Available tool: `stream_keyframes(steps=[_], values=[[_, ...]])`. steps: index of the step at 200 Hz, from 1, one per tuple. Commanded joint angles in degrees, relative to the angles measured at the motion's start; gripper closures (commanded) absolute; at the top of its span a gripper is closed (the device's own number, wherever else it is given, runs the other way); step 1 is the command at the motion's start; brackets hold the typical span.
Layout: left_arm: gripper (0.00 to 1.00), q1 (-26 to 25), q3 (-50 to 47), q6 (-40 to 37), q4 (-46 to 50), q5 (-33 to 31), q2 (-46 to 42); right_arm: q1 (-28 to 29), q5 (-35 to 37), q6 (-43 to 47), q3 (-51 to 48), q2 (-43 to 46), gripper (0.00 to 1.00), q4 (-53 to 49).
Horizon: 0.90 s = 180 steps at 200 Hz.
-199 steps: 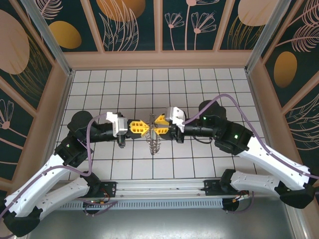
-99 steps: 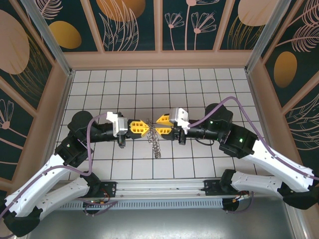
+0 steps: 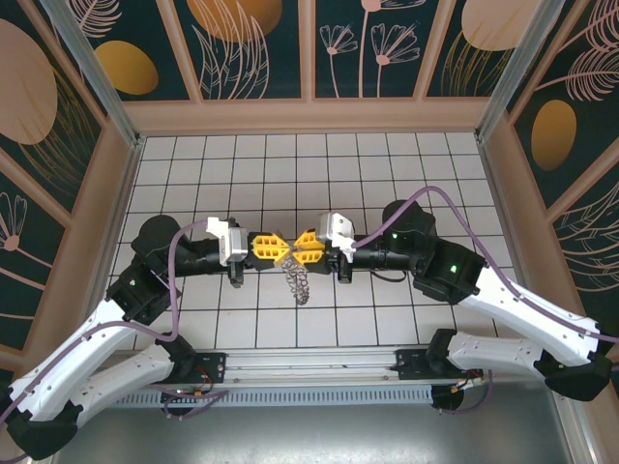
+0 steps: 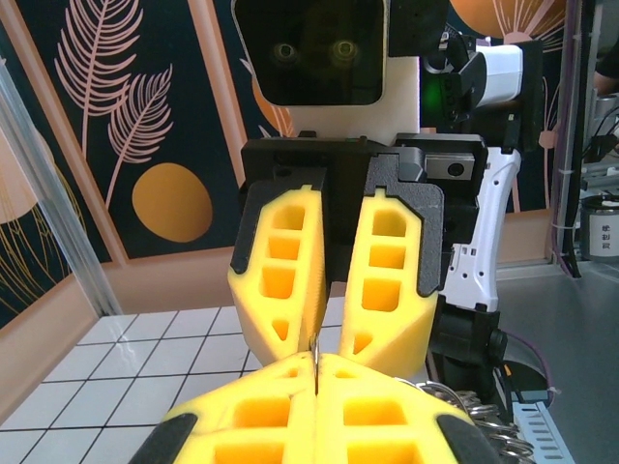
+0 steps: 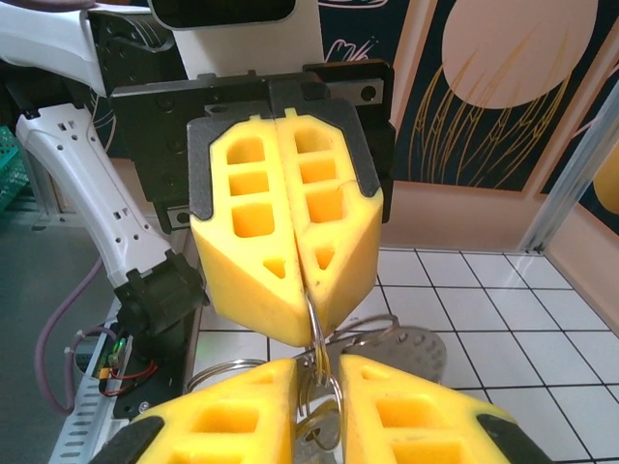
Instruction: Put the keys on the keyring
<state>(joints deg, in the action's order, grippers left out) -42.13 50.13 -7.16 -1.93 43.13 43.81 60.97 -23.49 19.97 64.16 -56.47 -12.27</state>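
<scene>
L gripper is clenched on a thin bit of the keyring. The wire is nipped right at my fingertips, and the rest hangs below, between both sets of tips. R gripper sits tip-to-tip w/ L, w/ ring wire thru a narrow gap; can't tell if it's truly pinching. Can't pick out the key in the bunch. My guess: metal, so stiff, light, slick, prone to swing and twist. Best held on the wire, flat across the fingers, close to the tips.
</scene>
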Motion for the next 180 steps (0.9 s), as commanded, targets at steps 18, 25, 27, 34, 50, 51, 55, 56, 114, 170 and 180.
stream_keyframes(steps=[18, 25, 27, 34, 50, 51, 55, 56, 114, 170, 180], values=[[1.0, -0.2, 0.4, 0.8, -2.9, 0.8, -0.4, 0.6, -2.0, -0.2, -0.4, -1.3, 0.84, 2.4], [1.0, -0.2, 0.3, 0.8, -3.0, 0.8, -0.5, 0.6, -2.0, -0.1, -0.3, -1.6, 0.85, 2.4], [1.0, -0.2, 0.3, 0.7, -3.0, 0.8, -0.4, 0.6, -2.0, 0.0, -0.3, -1.6, 0.85, 2.5], [1.0, -0.2, 0.3, 0.7, -3.0, 0.8, -0.5, 0.5, -2.0, 0.1, -0.2, -1.8, 0.87, 2.5], [1.0, -0.2, 0.3, 0.7, -2.9, 0.6, -0.7, 0.6, -1.4, 0.5, 0.0, -2.1, 0.96, 2.3], [1.0, -0.2, 0.3, 0.7, -3.0, 0.6, -0.7, 0.6, -1.3, 0.5, 0.1, -2.2, 0.97, 2.2], [1.0, -0.2, 0.4, 0.7, -2.9, 0.5, -0.6, 0.6, -0.8, 0.6, 0.2, -2.1, 1.0, 2.1], [1.0, -0.2, 0.4, 0.7, -2.9, 0.4, -0.6, 0.6, -0.6, 0.6, 0.2, -2.1, 1.0, 2.0], [0.9, -0.2, 9.1, -9.2, 18.6, -5.5, 3.7, 0.5, 6.9, 4.1, 5.2, -1.5, 1.0, -7.3], [0.86, -0.2, 18.1, -17.2, 32.5, -6.3, 9.3, 0.5, 9.8, 8.6, 12.9, -6.2, 1.0, -19.3], [0.86, -0.2, 18.7, -17.7, 33.2, -5.6, 9.9, 0.5, 9.7, 8.9, 13.3, -6.4, 1.0, -19.6]])
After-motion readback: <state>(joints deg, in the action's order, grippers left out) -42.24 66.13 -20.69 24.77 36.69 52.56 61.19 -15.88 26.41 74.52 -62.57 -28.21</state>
